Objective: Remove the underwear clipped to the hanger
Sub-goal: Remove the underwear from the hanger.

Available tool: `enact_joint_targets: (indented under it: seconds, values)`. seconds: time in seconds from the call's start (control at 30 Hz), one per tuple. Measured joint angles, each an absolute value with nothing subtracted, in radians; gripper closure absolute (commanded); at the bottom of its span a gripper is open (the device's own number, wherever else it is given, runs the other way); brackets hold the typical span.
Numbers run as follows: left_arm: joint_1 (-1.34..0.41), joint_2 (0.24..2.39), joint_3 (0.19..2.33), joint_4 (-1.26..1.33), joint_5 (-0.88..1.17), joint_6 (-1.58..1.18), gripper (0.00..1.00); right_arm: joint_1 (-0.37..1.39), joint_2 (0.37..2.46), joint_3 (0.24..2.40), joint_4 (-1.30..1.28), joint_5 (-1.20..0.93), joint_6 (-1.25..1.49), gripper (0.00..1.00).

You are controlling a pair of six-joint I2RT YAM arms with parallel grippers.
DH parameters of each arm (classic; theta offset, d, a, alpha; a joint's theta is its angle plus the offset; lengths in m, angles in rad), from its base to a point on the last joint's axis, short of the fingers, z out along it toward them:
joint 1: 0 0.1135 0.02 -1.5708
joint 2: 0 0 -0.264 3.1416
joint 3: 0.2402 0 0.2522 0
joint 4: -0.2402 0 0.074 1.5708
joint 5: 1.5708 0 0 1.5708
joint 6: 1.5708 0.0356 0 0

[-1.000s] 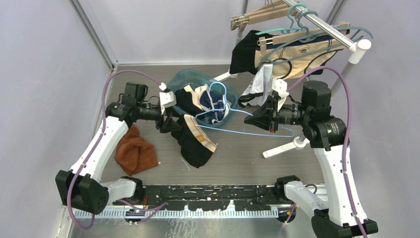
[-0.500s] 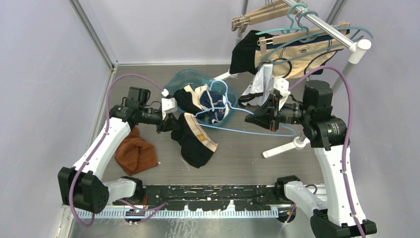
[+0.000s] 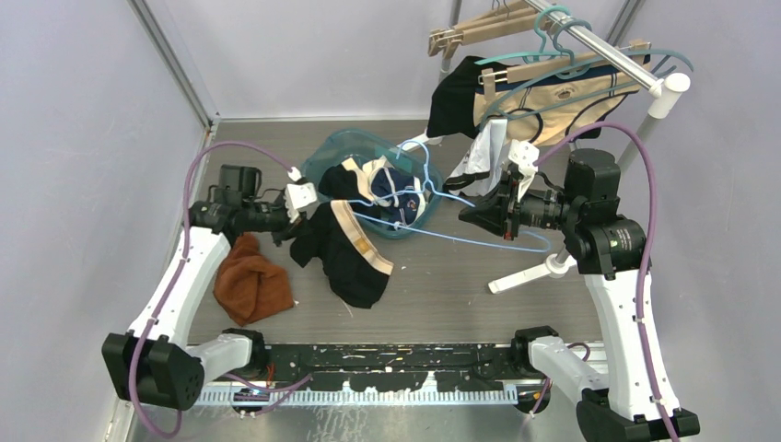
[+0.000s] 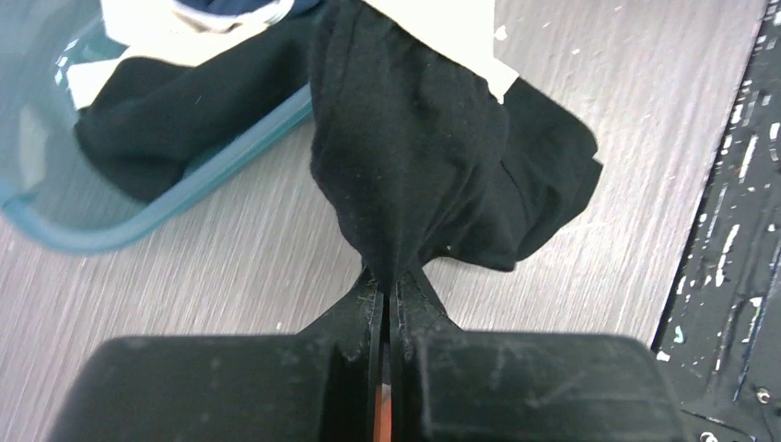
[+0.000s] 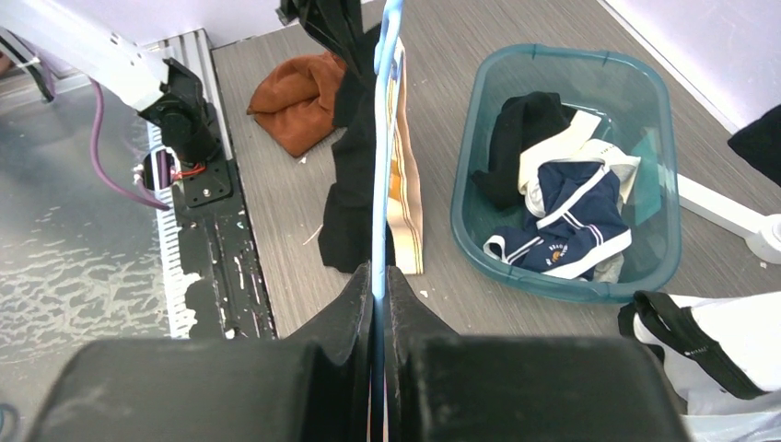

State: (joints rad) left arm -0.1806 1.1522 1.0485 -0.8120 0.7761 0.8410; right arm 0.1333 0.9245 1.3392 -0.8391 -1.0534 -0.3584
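Note:
A black pair of underwear (image 3: 345,253) with a tan waistband hangs from a light blue hanger (image 3: 433,236) and drapes onto the table in front of the basket. My left gripper (image 3: 293,226) is shut on the black fabric's left edge, the cloth (image 4: 405,138) bunched and pinched at the fingertips of that gripper (image 4: 387,276). My right gripper (image 3: 470,216) is shut on the hanger's thin bar (image 5: 382,138), which runs straight out from its closed fingertips (image 5: 379,272). The underwear (image 5: 355,184) hangs at the hanger's far end; the clip itself is hidden.
A teal basket (image 3: 322,157) behind the underwear holds navy, white and black garments. An orange-brown cloth (image 3: 250,281) lies by the left arm. A clothes rail (image 3: 589,41) at back right carries several hangers with garments (image 3: 553,97); its white foot (image 3: 530,274) rests on the table.
My left gripper has closed on the black fabric and drawn back to the left, stretching the underwear that way. The right gripper has stayed almost still.

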Motion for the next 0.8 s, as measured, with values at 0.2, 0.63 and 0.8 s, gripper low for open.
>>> enact_joint_targets:
  seconds: [0.2,0.63,0.8]
  values:
    - [-0.051,1.134,1.091,-0.911,0.733,0.921,1.00,0.129,0.918,1.339,-0.840,-1.014,-0.363,0.99]
    - [-0.041,1.176,1.224,-1.051,0.735,0.845,1.00,0.127,0.915,1.346,-0.842,-0.925,-0.355,0.99]
    - [-0.088,1.151,1.221,-1.040,0.724,0.801,0.90,0.127,0.914,1.348,-0.844,-0.876,-0.352,0.99]
